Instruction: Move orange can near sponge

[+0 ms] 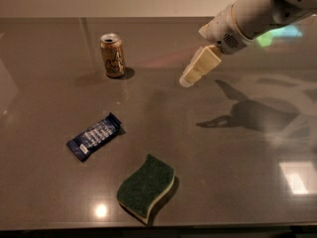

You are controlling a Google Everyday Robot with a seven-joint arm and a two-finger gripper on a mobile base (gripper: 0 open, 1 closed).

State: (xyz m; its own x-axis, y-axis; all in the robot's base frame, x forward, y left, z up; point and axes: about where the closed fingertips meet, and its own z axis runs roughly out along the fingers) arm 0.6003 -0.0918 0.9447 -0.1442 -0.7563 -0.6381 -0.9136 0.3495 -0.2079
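The orange can (113, 55) stands upright on the dark table at the back left, golden-orange with a silver top. The sponge (146, 186) lies near the front edge, green scouring side up with a cream lower layer. The two are far apart. My gripper (196, 69) hangs from the white arm coming in at the upper right. It is above the table, to the right of the can and well apart from it, and it holds nothing that I can see.
A flat dark-blue snack wrapper (94, 136) lies on the table (237, 172) between the can and the sponge, to the left. The arm's shadow falls on the table's right half. The front edge runs just below the sponge.
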